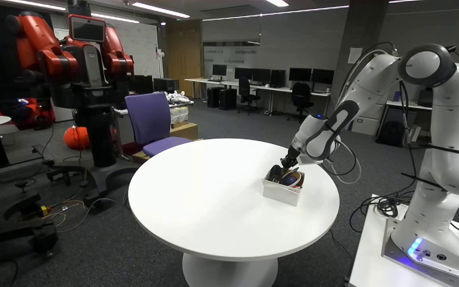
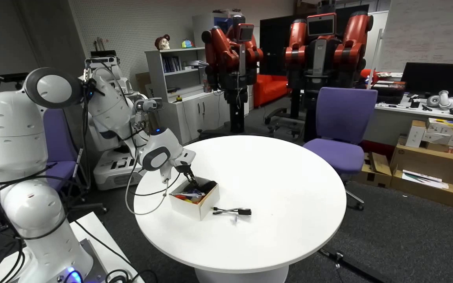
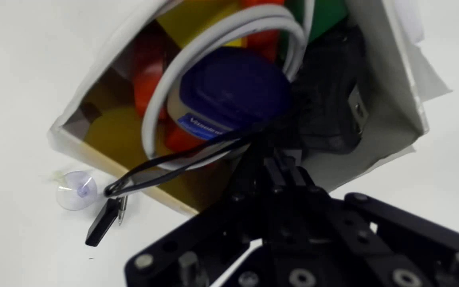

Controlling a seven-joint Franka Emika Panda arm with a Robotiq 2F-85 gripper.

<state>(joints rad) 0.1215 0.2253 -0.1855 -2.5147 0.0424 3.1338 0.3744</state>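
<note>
So there's a blue-topped Vaseline jar [image 3: 225,97] just past the tips of the claw [image 3: 282,161], and the brand reads fine on its blue label [image 3: 202,126]. You can also make out "informatics" lettering [image 1: 245,52] way behind the claw, running backwards. Claw's clenched, fingers [image 3: 274,173] together, poking down into the white cardboard box [image 2: 186,207] the jar sits in. A black strap [image 3: 153,162] runs from right by the tips out over the box's edge; can't tell if its near end is pinched. A coiled white cable [image 3: 148,131] loops round the jar, and a boxy black device [image 3: 329,103] sits just beside the tips.

Pose-wise, in both exterior views the white Panda arm [image 1: 369,87] rises from its base, bends up high, then slopes down to the claw. It's all on a round white table [image 1: 209,191], with a clear suction cup [image 3: 77,190] and a black adapter [image 2: 244,212] near the claw, outside the box. Across the table, well apart from the claw: a purple office chair [image 2: 344,114], red Baxter robots [image 2: 319,57], dark grey carpet [image 2: 407,236].
</note>
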